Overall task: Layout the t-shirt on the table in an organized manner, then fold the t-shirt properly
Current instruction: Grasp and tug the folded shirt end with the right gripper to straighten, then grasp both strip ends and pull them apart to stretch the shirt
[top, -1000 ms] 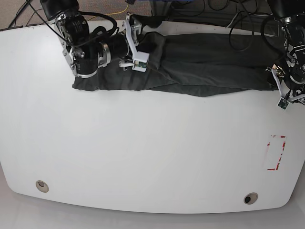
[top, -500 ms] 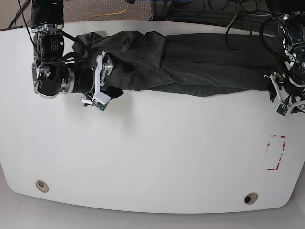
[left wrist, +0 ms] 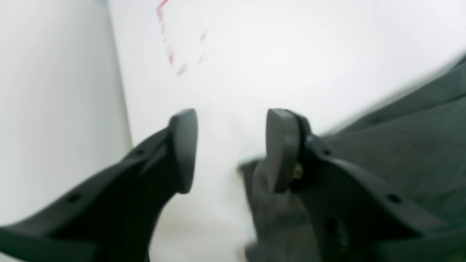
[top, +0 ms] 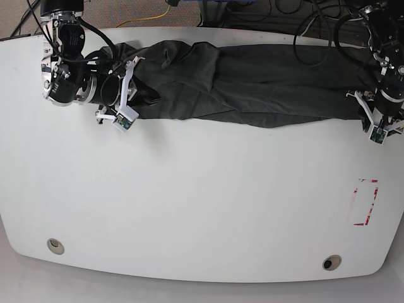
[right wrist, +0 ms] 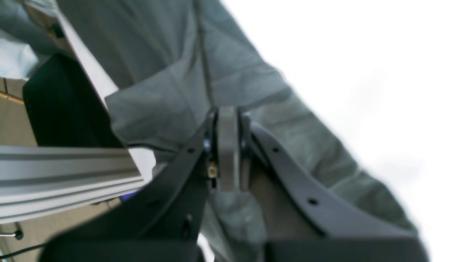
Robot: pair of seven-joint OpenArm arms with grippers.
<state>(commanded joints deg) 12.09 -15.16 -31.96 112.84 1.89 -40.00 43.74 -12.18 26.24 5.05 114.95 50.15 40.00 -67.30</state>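
Left wrist view: left gripper [left wrist: 229, 149] spread wide, nothing between its fingers; bare white table [left wrist: 291, 54] and a corner of the dark t-shirt show in the gap. One finger rests at the edge of the t-shirt [left wrist: 400, 145], whose dark hem lies just beside and under it. Blurred red tape mark [left wrist: 171, 54] farther off.

Right wrist view: right gripper [right wrist: 227, 153] pressed tight together, empty, with the tips over the grey cloth. Aluminium frame rail [right wrist: 65, 174] at the table's edge.

Base view: t-shirt [top: 252, 85] stretches as a long, narrow, rumpled band along the far side of the table [top: 202, 208], well apart from the red mark [top: 365, 202]. Right gripper [top: 120, 101] at one end, left gripper [top: 377, 123] at the other.

Judgement: still in the laying-out stage. Cloth is gathered lengthwise, not spread flat; sleeves and body outline not distinguishable. Spreading, smoothing and all folding remain.
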